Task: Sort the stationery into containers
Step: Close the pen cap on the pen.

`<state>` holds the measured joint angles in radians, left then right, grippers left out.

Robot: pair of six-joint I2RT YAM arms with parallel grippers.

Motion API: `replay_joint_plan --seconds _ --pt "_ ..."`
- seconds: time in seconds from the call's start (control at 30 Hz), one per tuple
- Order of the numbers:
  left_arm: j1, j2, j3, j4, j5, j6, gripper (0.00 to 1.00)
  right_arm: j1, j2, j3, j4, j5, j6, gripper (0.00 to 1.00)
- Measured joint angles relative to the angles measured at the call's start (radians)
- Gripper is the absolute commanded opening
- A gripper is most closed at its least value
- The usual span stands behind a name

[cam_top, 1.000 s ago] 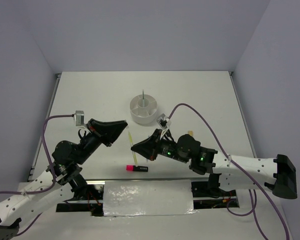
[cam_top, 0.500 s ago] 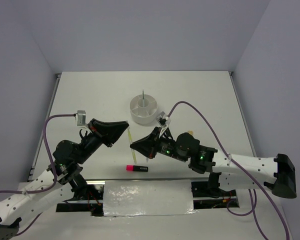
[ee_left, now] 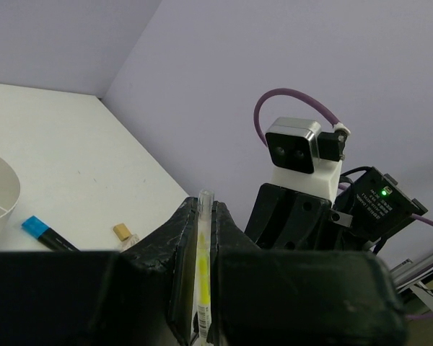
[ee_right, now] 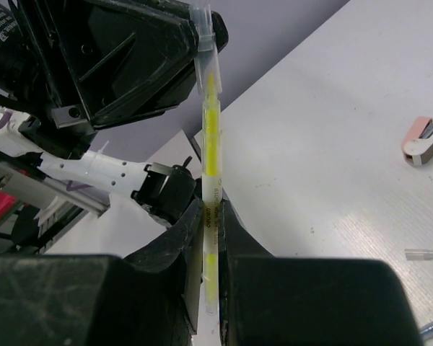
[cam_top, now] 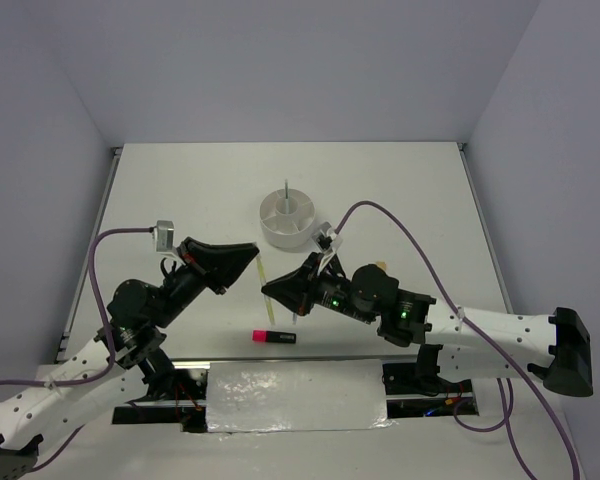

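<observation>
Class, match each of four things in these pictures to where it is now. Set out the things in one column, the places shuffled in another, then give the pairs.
Things
1. yellow pen
2. pink highlighter
3. thin grey pen
4. blue highlighter

Places
A. standing in the white cup
B. lying close beside the cup
C. clamped by the left gripper and the right gripper
D. lying by the near edge of the table

Pairs: 1-C, 2-D, 3-A, 4-B

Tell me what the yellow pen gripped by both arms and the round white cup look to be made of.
The yellow pen: likely plastic, a clear glossy barrel, since the yellow core shows through it. The white cup: probably moulded plastic, smooth with a dull sheen; thin even walls and dividers suggest it, though ceramic cannot be ruled out.
</observation>
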<state>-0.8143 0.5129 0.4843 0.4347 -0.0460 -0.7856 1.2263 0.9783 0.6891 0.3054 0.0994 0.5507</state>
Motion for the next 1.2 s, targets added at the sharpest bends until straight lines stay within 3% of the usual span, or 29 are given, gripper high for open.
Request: replay_joint_plan --seconds 0.4,0.73,0.83,0.87,0.97,1.07,1.13,1.17,1.2 --pt "0.000 0.016 0.000 -0.008 0.001 0.002 0.02 0.000 -0.012 0.008 -0.032 0.016 -0.024 0.00" --pt "0.000 0.055 0.034 -0.019 0.027 0.002 0.10 0.000 -0.012 0.065 -0.098 0.066 -0.097 0.00" --pt "0.000 0.053 0.040 -0.016 0.026 0.000 0.22 0.000 -0.012 0.084 -0.109 0.073 -0.124 0.00" --pt "0.000 0.053 0.040 -0.015 0.026 0.000 0.33 0.002 -0.011 0.090 -0.115 0.075 -0.133 0.00" --pt "0.000 0.054 0.044 -0.036 0.029 0.003 0.52 0.002 -0.001 0.112 -0.122 0.081 -0.155 0.00" --pt "0.000 0.061 0.047 -0.071 0.034 0.003 0.64 0.002 0.013 0.143 -0.116 0.084 -0.168 0.00" --pt "0.000 0.065 0.055 -0.090 0.034 0.005 0.61 0.002 0.018 0.149 -0.108 0.082 -0.173 0.00" --pt "0.000 0.066 0.059 -0.098 0.034 0.005 0.48 0.002 0.020 0.149 -0.105 0.082 -0.174 0.00" --pt "0.000 0.066 0.062 -0.100 0.039 0.005 0.45 0.002 0.023 0.149 -0.105 0.084 -0.175 0.00"
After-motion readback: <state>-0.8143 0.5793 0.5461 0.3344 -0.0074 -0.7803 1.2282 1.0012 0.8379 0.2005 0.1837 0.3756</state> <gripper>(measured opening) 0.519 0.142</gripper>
